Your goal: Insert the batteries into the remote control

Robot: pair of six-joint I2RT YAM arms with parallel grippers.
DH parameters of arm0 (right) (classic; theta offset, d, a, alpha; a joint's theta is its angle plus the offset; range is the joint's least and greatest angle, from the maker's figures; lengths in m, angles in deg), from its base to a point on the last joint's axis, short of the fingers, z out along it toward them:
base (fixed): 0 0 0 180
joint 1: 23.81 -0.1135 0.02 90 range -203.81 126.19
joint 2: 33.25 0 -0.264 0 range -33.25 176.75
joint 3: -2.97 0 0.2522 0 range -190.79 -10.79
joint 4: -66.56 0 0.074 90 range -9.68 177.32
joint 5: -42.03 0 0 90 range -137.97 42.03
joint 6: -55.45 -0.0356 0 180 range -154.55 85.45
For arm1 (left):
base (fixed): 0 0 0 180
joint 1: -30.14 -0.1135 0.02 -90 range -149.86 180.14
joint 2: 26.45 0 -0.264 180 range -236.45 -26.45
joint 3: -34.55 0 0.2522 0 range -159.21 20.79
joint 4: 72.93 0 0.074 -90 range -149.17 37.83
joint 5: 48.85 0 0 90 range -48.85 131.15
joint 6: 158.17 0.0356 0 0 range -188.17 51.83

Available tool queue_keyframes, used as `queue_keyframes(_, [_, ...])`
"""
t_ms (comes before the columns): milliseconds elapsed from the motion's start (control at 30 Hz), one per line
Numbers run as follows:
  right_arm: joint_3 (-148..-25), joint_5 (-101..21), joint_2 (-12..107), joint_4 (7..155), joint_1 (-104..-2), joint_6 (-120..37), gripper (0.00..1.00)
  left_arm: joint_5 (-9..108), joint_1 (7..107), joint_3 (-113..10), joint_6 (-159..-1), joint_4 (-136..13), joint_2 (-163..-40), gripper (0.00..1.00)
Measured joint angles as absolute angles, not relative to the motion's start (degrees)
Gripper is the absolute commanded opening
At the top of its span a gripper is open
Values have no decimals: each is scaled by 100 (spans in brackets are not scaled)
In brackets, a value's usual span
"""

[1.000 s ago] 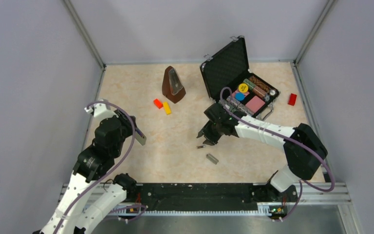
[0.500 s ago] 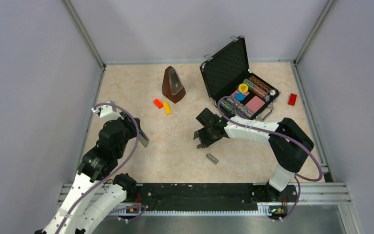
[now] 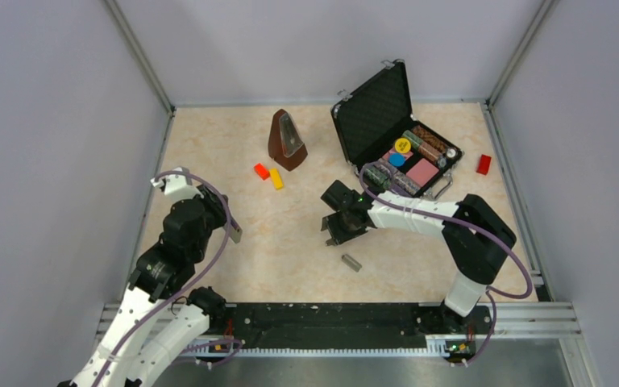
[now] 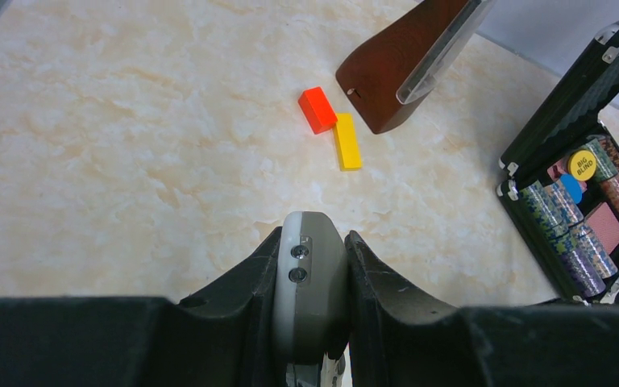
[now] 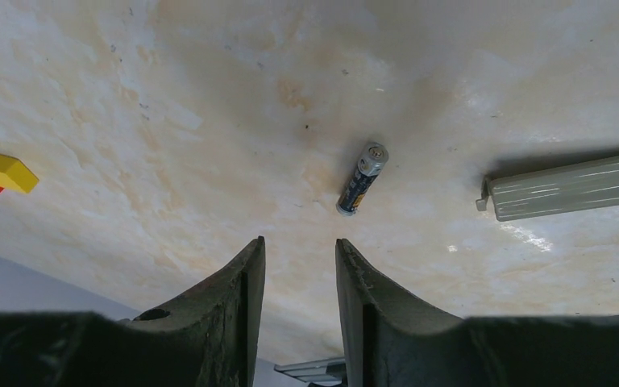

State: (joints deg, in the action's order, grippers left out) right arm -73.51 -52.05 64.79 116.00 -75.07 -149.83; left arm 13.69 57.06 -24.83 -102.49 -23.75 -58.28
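one step in hand, by judgement: fetching the first cell for loading. right gripper (image 5: 298, 246) is hovering low over the marbled tabletop (image 5: 169, 121) w/ its fingers standing a little apart and nothing btwn them. left gripper (image 4: 313, 238) is clamping the remote control (image 4: 310, 282) edge-on, well apart from it on the left side of the table.

battery (image 5: 362, 179) is lying on its side just beyond the right fingertips, set diagonally and slightly right of the gap's centre line. grey cover piece (image 5: 568, 195) is lying near it, not touching.

next move, as judged: right gripper is needing a small shift to the right and a turn, so the jaws are straddling the cell across its width, then a drop and a close. a round body this small is liable to roll if one finger is touching it first.

battery's look: dark bluish-purple wrap w/ pale print, bright metal cap at the upper end. only one cell is showing; the second can't be found in any view.

remote's look: pale grey face w/ white edge, two small screw-like dots near its tip. whether its battery bay is standing open can't be told.

red block (image 4: 317, 110), yellow block (image 4: 347, 142) and metronome (image 4: 403, 64) are sitting beyond, not involved.
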Motion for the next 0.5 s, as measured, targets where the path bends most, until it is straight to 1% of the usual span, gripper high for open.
queue_keyframes(267, [-7351, -5207, 6532, 11755, -7510, -15079, 32, 1277, 5706, -2470, -10254, -2412, -5735, 0])
queue_keyframes(500, [-7351, -5268, 6702, 11795, -7518, -15182, 31, 1235, 5706, -2468, -10254, -2412, -5726, 0])
